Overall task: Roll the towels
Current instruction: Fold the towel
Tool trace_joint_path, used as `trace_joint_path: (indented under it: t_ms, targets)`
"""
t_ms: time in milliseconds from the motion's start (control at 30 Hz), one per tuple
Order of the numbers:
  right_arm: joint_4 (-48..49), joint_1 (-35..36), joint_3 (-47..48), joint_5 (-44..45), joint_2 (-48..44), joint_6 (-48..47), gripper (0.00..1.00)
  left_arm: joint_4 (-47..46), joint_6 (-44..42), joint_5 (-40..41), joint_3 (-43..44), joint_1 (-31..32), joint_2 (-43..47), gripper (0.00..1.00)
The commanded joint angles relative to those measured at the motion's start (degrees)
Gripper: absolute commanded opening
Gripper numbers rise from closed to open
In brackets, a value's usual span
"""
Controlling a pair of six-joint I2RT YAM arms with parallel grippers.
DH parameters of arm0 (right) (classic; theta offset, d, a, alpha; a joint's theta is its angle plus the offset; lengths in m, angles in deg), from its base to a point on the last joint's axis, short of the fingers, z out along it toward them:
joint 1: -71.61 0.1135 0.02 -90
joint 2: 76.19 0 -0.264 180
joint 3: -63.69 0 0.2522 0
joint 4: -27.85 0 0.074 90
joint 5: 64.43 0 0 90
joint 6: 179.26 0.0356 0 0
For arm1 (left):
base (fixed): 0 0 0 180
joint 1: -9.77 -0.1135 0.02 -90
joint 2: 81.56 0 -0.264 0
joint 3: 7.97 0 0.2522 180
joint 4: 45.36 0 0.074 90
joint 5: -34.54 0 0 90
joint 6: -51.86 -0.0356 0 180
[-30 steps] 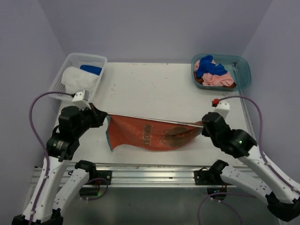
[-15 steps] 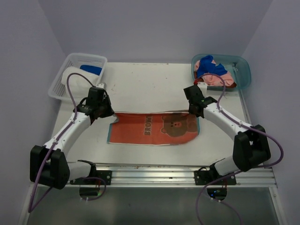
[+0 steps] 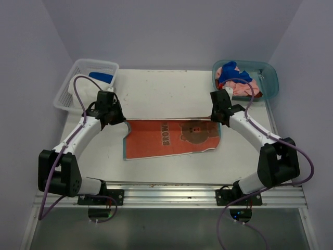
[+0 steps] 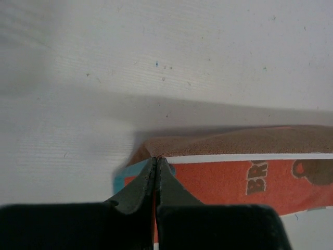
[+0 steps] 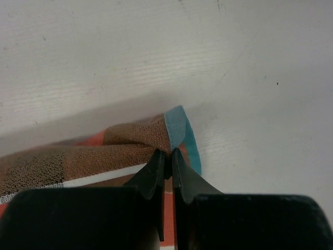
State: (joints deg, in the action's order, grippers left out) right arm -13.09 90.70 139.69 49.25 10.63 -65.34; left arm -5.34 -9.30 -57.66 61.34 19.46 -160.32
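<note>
An orange towel [image 3: 171, 138] with a brown bear print, brown terry back and teal edging lies spread flat in the middle of the table. My left gripper [image 3: 123, 123] is shut on its far left corner, where the brown back [image 4: 234, 141] folds up beside the tips [image 4: 155, 159]. The right gripper [image 3: 218, 121] is shut on the far right corner, pinching brown cloth and teal hem [image 5: 177, 127] at its tips [image 5: 168, 153]. Both corners are lifted slightly off the table. More towels, pink [image 3: 242, 88] and blue [image 3: 230, 73], sit in the tub.
A teal plastic tub [image 3: 269, 78] stands at the back right corner. A white mesh basket [image 3: 78, 66] at the back left holds a blue cloth [image 3: 102, 77] and a white one [image 3: 78, 86]. White table [image 3: 166, 88] stretches beyond the towel.
A second ago the towel hung stretched between the grippers near the front. Both arms have reached away from their bases and laid it flat, drawing its far edge further back.
</note>
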Motion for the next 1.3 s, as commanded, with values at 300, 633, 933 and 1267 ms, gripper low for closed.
trace_joint_path:
  t_ms: [300,633,933,1267]
  targets:
    - [-3.0,-0.4,-12.0,-5.3,-15.0,2.4,0.00,5.3,-4.9,4.2,-0.8,-0.8,7.6,0.00]
    - [-5.4,-0.5,-16.0,-7.6,-20.0,3.7,0.00,7.0,-2.1,3.7,-5.5,-0.8,12.1,0.00]
    - [-6.7,-0.4,-17.8,-8.2,-22.0,4.3,0.00,7.9,-1.0,2.6,-7.6,-0.8,14.8,0.00]
    - [-7.5,-0.4,-19.3,-8.4,-23.6,5.2,0.00,9.2,-0.7,2.9,-8.7,-0.8,17.0,0.00]
